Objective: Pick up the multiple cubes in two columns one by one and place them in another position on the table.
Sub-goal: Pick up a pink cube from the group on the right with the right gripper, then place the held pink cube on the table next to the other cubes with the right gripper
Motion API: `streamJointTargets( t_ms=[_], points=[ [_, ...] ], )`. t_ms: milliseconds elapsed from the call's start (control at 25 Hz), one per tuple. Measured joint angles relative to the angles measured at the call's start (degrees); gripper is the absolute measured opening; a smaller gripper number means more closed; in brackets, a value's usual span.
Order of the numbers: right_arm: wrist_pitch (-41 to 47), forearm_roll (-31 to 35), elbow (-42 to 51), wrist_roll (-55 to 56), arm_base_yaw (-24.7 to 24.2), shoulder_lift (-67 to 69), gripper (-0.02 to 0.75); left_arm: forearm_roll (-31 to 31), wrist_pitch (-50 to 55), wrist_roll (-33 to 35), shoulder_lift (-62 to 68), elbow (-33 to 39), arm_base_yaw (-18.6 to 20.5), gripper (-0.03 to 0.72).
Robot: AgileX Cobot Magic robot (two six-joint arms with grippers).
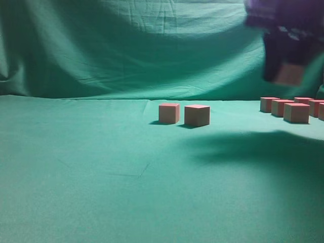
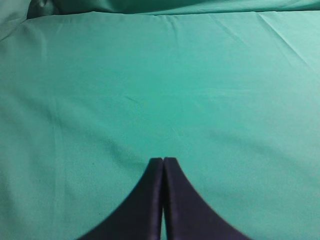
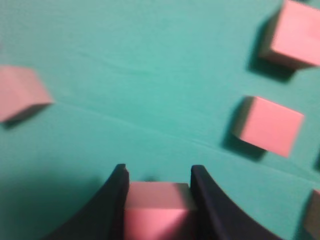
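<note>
Green cloth is stretching across the table [image 1: 101, 177] as your right gripper [image 3: 157, 192] is carrying one pink cube [image 3: 157, 207] clamped between its dark fingers [image 3: 112, 205], high above the surface at the right edge of the exterior view — blurred there, so judge the grip from the wrist camera; there the cube is sitting square between the pads, its top face showing. The supply cluster [image 1: 293, 107] is standing on the cloth below the gripper, at the right; two cubes already set down [image 1: 185, 114] are sitting near the centre, just beside each other but apart. Your left gripper [image 2: 163, 165] is hovering over bare cloth with its fingertips pressed together, holding nothing, well out of the way.

You are likely heading for that centre pair; so be keeping the cube level as you travel, and be choosing a bare spot beside the pair with a gap like theirs, so that the fingers have room to open. Be lowering until the base meets the cloth before you release — dropping it from above could let it tumble or bump a neighbour; then be lifting straight up, clear of all three.
</note>
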Motion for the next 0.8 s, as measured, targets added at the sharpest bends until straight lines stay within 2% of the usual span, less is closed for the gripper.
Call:
streamJointTargets(
  t_ms=[120, 240, 440, 520, 640, 800],
  points=[
    [5.8, 4.2, -6.5, -3.3, 4.3, -0.7, 0.262, 0.0, 0.0, 0.0, 0.0, 0.0, 0.0, 0.000],
    [8.4, 4.5, -12.6, -5.3, 10.8, -0.7, 0.262, 0.0, 0.0, 0.0, 0.0, 0.0, 0.0, 0.000],
    [8.9, 0.7, -22.9, -12.5, 22.4, 1.7, 0.262, 0.0, 0.0, 0.0, 0.0, 0.0, 0.0, 0.000],
    [9.5, -1.8, -26.6, -16.2, 25.7, 4.6, 0.262, 0.0, 0.0, 0.0, 0.0, 0.0, 0.0, 0.000],
    [11.1, -3.6, -31.2, -21.3, 28.6, 10.0, 0.262, 0.0, 0.0, 0.0, 0.0, 0.0, 0.0, 0.000],
    [11.3, -5.6, -35.5, -26.8, 29.1, 16.4, 0.262, 0.0, 0.0, 0.0, 0.0, 0.0, 0.0, 0.000]
  ],
)
